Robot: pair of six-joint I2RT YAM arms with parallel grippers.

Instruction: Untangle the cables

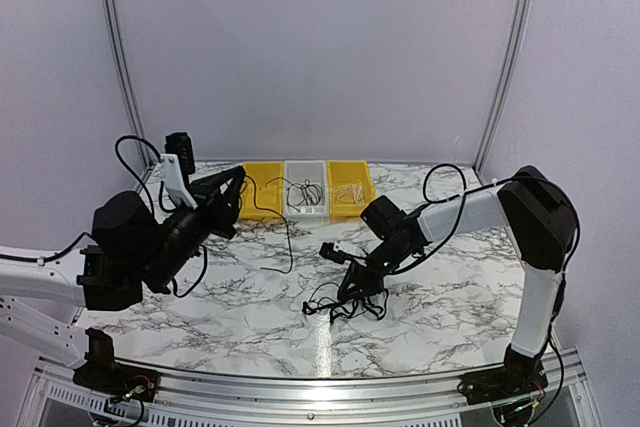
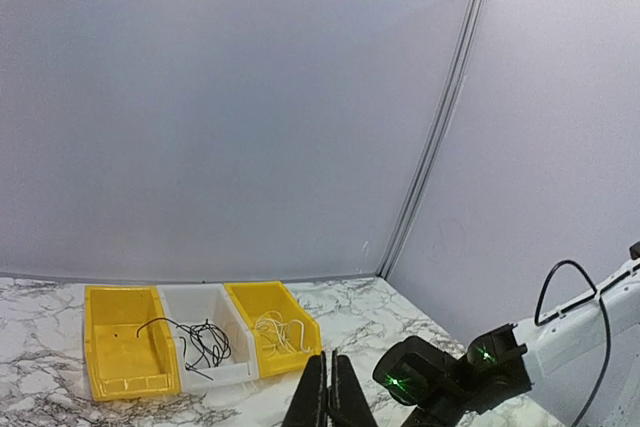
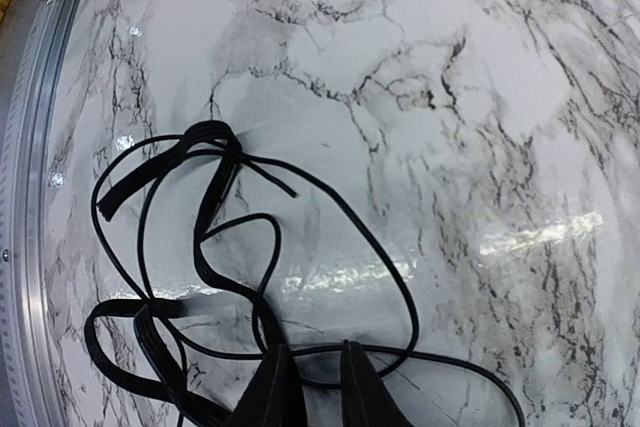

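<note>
The tangle of thin black cables [image 1: 335,305] lies on the marble table at centre right, and its loops fill the right wrist view [image 3: 205,237]. My right gripper [image 1: 352,285] is down on the tangle. Its fingertips [image 3: 312,365] stand a little apart, with one cord crossing behind them. My left gripper [image 1: 240,178] is raised near the bins, and its jaws [image 2: 329,365] are pressed together. A single black cable [image 1: 289,232] hangs from its tip down to the table.
Three bins stand in a row at the back: a yellow bin [image 1: 262,209], a white bin [image 1: 306,213] holding black cords [image 2: 205,342], and a yellow bin [image 1: 352,209] holding pale cords [image 2: 275,332]. A metal rail [image 3: 30,197] runs along the table's near edge.
</note>
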